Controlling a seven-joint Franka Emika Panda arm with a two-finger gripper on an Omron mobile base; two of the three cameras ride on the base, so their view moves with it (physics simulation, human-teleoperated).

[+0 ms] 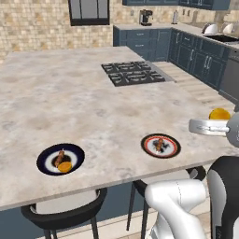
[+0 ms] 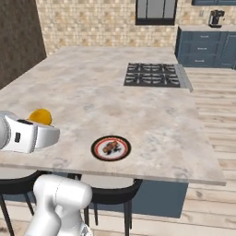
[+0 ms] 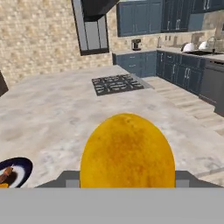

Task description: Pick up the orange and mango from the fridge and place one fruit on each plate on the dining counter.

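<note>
My gripper (image 1: 218,118) (image 2: 39,120) is shut on the mango (image 1: 219,113) (image 2: 40,116), a yellow-orange oval that looms large in the hand view (image 3: 127,151). It is held up at the front of the dining counter (image 1: 93,107), on my side of the red-rimmed plate (image 1: 161,145) (image 2: 110,148), which carries a brown piece. The blue-rimmed plate (image 1: 60,158) (image 3: 13,171) lies near the front left edge. On it sit the orange (image 1: 65,166) and another brown piece. The fridge is out of view.
A black gas hob (image 1: 133,73) (image 2: 153,74) is set into the far part of the counter. Dark stools (image 1: 65,210) stand under its front edge. Blue wall cabinets (image 1: 196,56) with a coffee machine (image 1: 145,17) line the back right.
</note>
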